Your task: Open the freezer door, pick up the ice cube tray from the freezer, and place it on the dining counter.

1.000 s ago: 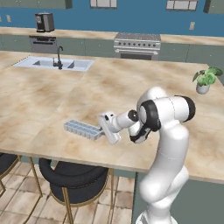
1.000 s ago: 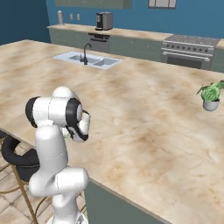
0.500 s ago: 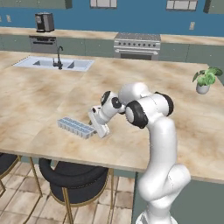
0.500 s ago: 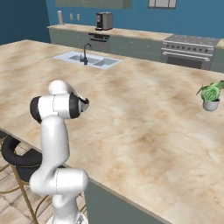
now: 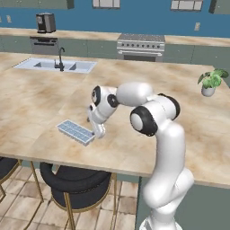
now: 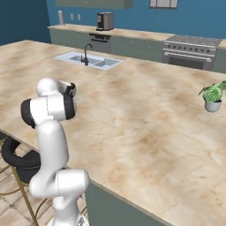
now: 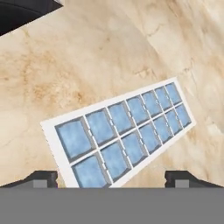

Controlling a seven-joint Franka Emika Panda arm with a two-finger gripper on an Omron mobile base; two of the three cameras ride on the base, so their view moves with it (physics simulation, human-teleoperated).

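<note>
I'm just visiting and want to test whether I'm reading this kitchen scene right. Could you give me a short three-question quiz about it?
1. True or false: the ice cube tray lies flat on the dining counter.
2. How do the jaws of the gripper stand? A: clamped on the tray. B: open, their tips wide apart with the tray's near end between them. C: shut on a stool.
3. What small thing stands on the counter far to the arm's right side?

Key
1. True.
2. B.
3. A potted plant.
</note>
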